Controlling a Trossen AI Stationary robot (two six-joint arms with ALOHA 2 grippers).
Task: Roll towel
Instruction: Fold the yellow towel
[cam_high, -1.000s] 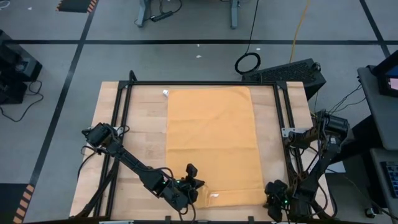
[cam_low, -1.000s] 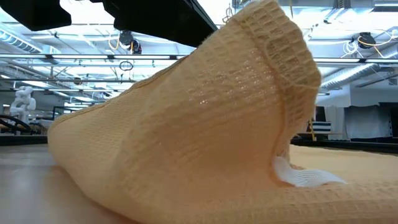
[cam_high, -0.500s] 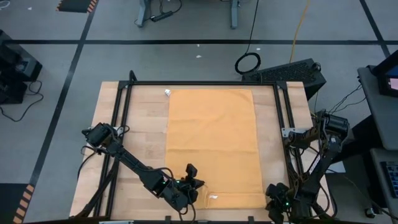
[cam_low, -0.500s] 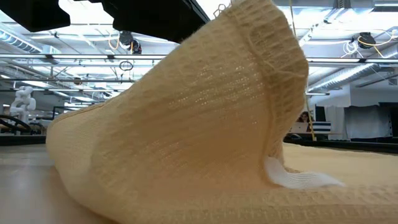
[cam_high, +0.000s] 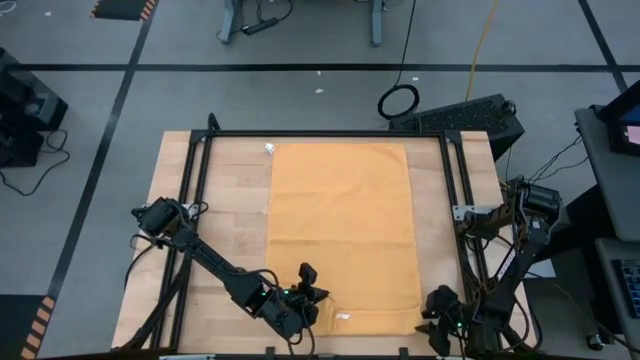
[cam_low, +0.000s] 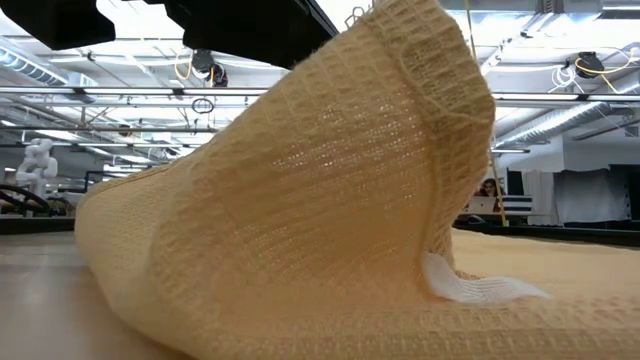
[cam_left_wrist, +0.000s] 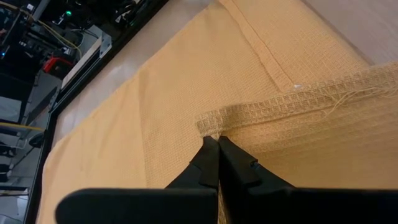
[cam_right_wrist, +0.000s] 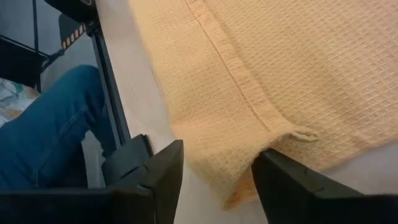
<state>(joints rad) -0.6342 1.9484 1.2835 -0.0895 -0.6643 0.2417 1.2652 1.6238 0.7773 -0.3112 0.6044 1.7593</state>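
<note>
The mustard-yellow towel (cam_high: 345, 230) lies spread flat down the middle of the table, a small white tag (cam_high: 343, 316) near its near edge. My left gripper (cam_high: 320, 297) is shut on the near-left corner, which stands up as a peak (cam_low: 420, 40) in the low view. My right gripper (cam_high: 433, 312) is at the near-right corner. In its wrist view it is open (cam_right_wrist: 217, 154), a finger on either side of that corner (cam_right_wrist: 236, 190), which lies on the table. My left gripper pinches the towel's hemmed edge at the near-left corner (cam_left_wrist: 213, 123) between the tips of its two fingers. The fingers slant down from the table's left side. The corner is lifted and turned over the towel, and the rest lies flat on the table.
A black metal frame (cam_high: 300, 134) runs round the wooden tabletop. A small white object (cam_high: 267, 150) lies by the towel's far-left corner. A person's leg in blue jeans (cam_right_wrist: 50, 124) is beside the table near my right arm. Bare wood (cam_high: 225, 210) lies left of the towel.
The towel's lifted corner has shifted a little sideways in the low view, its peak standing more upright; the rest of the towel has stayed flat. My right gripper has tipped slightly at the near-right corner. My left gripper has kept still.
</note>
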